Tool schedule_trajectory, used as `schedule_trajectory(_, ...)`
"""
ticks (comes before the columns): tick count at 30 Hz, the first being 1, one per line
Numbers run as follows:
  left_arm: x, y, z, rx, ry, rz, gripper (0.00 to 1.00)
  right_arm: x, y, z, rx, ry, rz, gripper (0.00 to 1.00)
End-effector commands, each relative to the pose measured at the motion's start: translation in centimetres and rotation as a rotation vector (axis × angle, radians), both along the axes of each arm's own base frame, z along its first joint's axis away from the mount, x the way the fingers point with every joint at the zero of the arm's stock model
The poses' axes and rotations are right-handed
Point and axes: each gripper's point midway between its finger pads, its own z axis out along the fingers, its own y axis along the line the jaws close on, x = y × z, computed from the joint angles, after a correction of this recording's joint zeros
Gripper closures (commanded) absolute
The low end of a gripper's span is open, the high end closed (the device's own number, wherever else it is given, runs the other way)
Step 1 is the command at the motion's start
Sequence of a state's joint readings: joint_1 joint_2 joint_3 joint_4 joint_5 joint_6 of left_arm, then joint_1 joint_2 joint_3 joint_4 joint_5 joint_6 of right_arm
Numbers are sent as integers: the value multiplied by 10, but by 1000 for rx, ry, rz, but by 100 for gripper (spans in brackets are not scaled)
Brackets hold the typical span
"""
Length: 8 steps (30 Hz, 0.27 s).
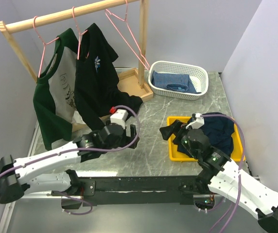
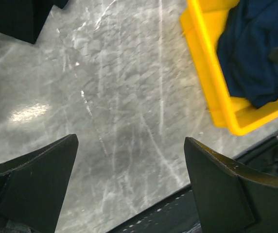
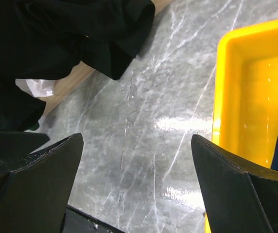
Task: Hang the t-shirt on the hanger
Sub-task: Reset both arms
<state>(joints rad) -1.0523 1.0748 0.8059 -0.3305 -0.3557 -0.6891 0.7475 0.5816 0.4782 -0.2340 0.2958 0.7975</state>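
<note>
The black t-shirt, with a small white flower print on its chest, hangs on the middle pink hanger of the wooden rack. Its lower hem droops onto the rack's base and shows at the top left of the right wrist view. My left gripper hovers open over the table just below that hem, its jaws wide apart over bare marble. To the right, my right gripper is also open with nothing between its fingers, beside the yellow tray.
A grey shirt with green sleeves hangs on the left hanger, and a bare pink hanger hangs at the right. A white basket holds blue cloth. The yellow tray holds a dark navy garment.
</note>
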Motion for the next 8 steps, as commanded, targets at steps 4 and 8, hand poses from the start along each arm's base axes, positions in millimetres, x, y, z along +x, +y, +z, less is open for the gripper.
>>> schedule_trajectory(4,0,-11,39,-223,-83,-9,4,1,-7,-1,-13,51,-54,0)
schedule_trajectory(8,-1,-3,28,-187,-74,7,4,0,-18,-4,-24,60,-102,0)
